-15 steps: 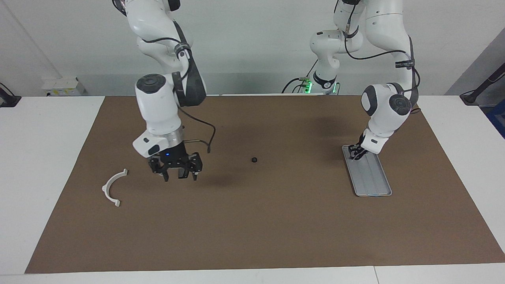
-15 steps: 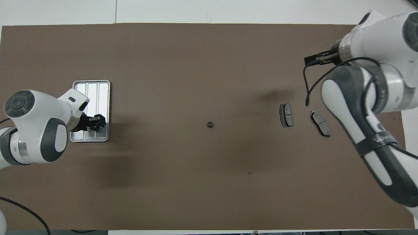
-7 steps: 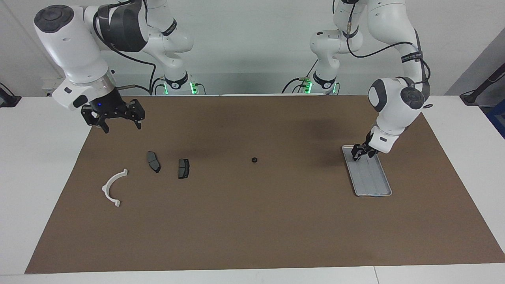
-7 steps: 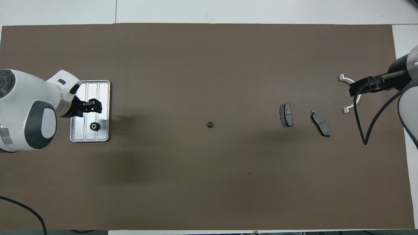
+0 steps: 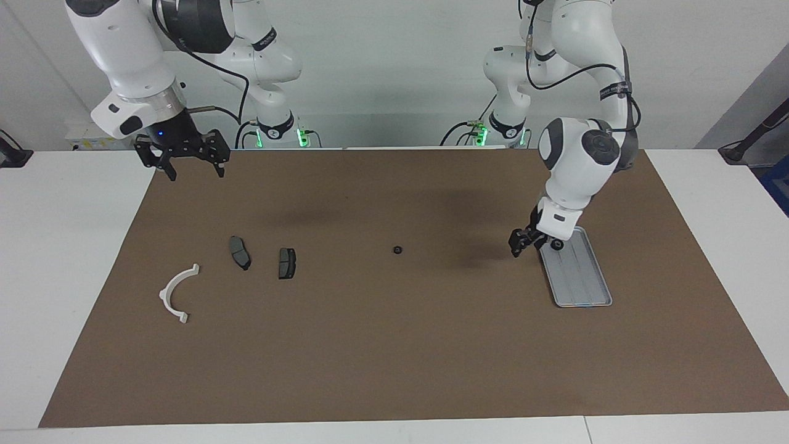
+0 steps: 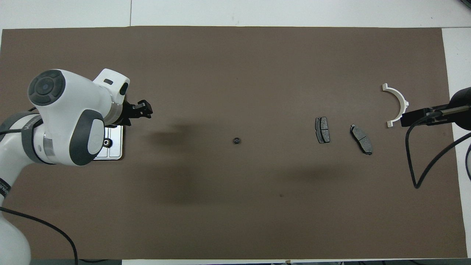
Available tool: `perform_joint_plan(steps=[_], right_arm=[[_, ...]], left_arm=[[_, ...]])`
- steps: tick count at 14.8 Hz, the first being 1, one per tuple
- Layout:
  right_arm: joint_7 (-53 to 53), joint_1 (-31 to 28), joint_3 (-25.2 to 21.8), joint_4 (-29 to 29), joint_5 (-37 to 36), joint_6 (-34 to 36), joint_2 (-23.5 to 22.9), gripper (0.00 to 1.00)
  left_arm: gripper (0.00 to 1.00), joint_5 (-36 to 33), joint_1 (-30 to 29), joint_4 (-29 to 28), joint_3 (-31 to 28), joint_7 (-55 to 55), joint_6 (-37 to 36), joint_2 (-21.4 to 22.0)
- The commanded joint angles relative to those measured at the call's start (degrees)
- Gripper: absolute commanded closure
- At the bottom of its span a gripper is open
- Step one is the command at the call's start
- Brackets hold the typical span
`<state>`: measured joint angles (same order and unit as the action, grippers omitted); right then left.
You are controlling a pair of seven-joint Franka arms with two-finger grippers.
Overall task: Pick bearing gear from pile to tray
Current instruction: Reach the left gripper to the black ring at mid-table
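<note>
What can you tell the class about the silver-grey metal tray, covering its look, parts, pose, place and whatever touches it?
The small flat rectangular silver-grey metal tray has rounded corners, a low raised rim and a faintly ribbed floor. It lies flat on the brown mat at the left arm's end of the table. One small black ring-shaped part sits inside it, at the end nearer the robots. In the overhead view the left arm covers most of it. The left tool hangs beside its rim, not touching it.

One camera sat high across the counter, facing the robots at twelve o'clock. The other hung above the robots' end, looking steeply down and forward. Both covered the whole brown mat, half a turn apart.
</note>
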<state>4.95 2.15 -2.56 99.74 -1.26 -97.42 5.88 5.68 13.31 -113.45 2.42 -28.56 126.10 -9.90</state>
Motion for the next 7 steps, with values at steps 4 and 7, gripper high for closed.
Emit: perform_joint_plan(steps=[4,7], right_arm=[[-0.12,-0.92,0.19,-6.21,-0.06,0.92,-0.34,0.0],[-0.38,-0.92,0.01,-6.31,0.38,1.71,-0.35,0.0]], left_arm=[[0.26,0.38,11.89,11.2,-1.01,-16.06,-4.35,-6.61],[0.25,-0.32,17.87,21.59,-1.19,-26.7,-7.88,-14.61]])
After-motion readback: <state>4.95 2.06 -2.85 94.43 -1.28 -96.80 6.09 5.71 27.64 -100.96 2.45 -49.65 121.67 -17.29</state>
